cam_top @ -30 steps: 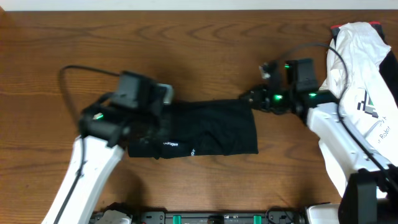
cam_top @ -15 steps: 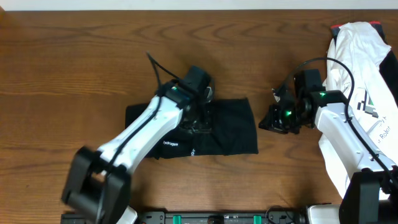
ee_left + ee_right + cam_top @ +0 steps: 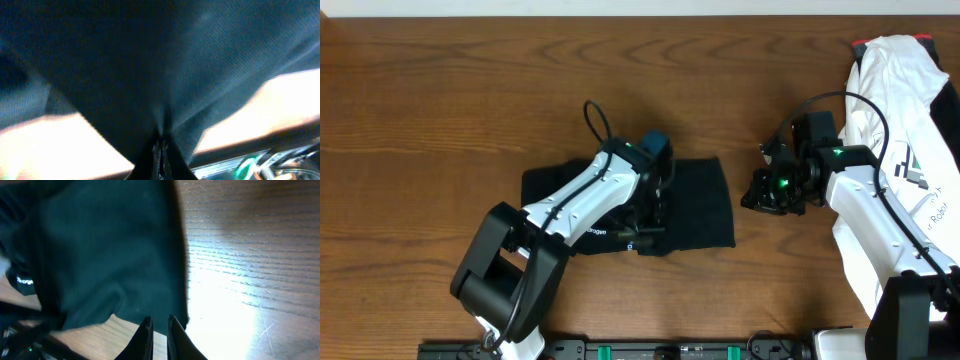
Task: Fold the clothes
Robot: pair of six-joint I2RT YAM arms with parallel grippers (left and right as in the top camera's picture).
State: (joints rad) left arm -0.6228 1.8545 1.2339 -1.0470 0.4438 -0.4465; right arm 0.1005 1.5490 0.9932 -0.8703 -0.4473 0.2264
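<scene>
Wooden table (image 3: 440, 80), with the black shirt (image 3: 705, 200) laid mid-table as a flattened, partly folded rectangle; a white garment (image 3: 895, 90) is heaped at the right edge. No containers are seen. The shirt is judged light, limp and unlikely to slip, best taken at a corner or fold edge. The left gripper (image 3: 160, 142) is clenched on a pinch of shirt fabric; the right gripper (image 3: 158, 330), fingers nearly together and empty, is held just beside the shirt's right edge.
</scene>
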